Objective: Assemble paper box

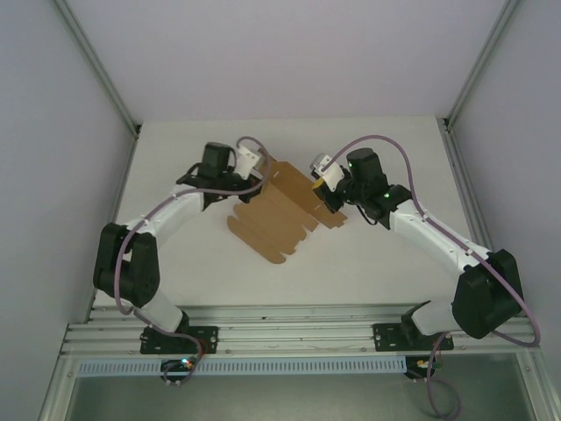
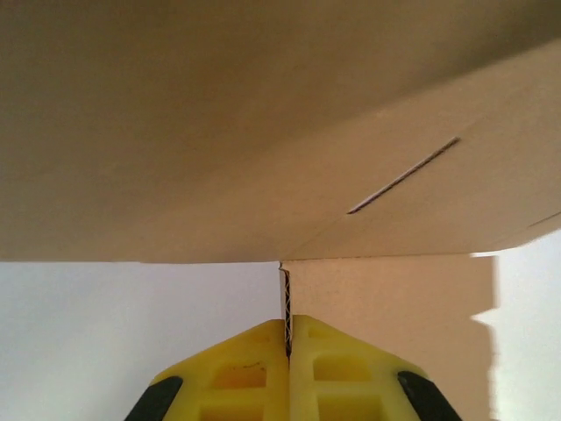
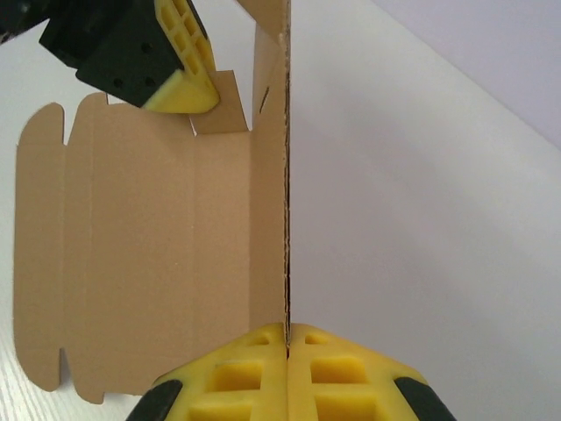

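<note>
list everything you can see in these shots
paper box: one, brown, part-folded sheet at mid table, one panel raised
table: one, white, under the sheet
rail frame: one, silver, near edge of the table
cables: two, purple, one along each arm
arms: two, white and black, bolted to the rail frame
left pincer: one, yellow pads, shut on a box flap
right pincer: one, yellow pads, shut on the raised panel's edge
</note>
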Motion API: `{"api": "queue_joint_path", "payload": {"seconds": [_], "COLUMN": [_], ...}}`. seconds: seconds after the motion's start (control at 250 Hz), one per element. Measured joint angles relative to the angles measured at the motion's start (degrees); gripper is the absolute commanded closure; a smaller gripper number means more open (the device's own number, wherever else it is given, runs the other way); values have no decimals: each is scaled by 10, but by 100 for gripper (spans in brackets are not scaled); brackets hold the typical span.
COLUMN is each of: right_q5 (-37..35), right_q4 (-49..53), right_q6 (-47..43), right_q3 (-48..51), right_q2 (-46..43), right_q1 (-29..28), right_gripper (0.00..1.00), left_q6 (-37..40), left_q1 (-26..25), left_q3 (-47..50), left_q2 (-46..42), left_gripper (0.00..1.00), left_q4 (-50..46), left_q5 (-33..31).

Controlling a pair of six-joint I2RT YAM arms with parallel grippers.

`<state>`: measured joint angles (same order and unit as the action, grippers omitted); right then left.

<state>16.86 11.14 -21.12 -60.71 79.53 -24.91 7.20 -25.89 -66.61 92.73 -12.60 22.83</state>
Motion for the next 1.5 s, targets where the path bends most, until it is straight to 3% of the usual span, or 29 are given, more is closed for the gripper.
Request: {"api": "queue_joint_path", "payload": {"seconds": [0.308, 0.579, 0.687, 0.779, 0.891, 0.978, 1.074, 1.146, 1.358, 1.498], "right_q5": [-37, -104, -132, -155, -183, -205, -219, -231, -270, -295], "right_q4": [21, 27, 29, 28, 23, 21, 18, 14, -19, -87], "right_q6": [15, 18, 18, 16, 4, -17, -47, -73, -168, -269], "right_q3": [-1, -1, -1, -1, -1, -1, -1, -1, 5, 38], "right_q2": [0, 13, 20, 20, 22, 27, 37, 47, 78, 85], "right_q1": [-24, -31, -38, -44, -52, -56, -61, -66, -77, -93], "right_gripper": [100, 100, 100, 100, 100, 100, 100, 100, 100, 100], "left_q6": [36, 35, 26, 15, -3, -17, -34, -49, -101, -136], "left_q1": [-117, -163, -172, -172, -172, -167, -155, -140, -77, -13], "left_q3": [-43, -61, -61, -61, -59, -42, -5, 33, 136, 151], "left_q2": [20, 62, 74, 78, 78, 73, 53, 20, -118, -160], "left_gripper": [96, 94, 90, 77, 50, 47, 26, 1, 0, 0], "left_q4": [-44, -51, -52, -50, -48, -41, -39, -37, -9, -6], "left_q5": [-277, -362, -369, -366, -348, -319, -285, -255, -180, -164]}}
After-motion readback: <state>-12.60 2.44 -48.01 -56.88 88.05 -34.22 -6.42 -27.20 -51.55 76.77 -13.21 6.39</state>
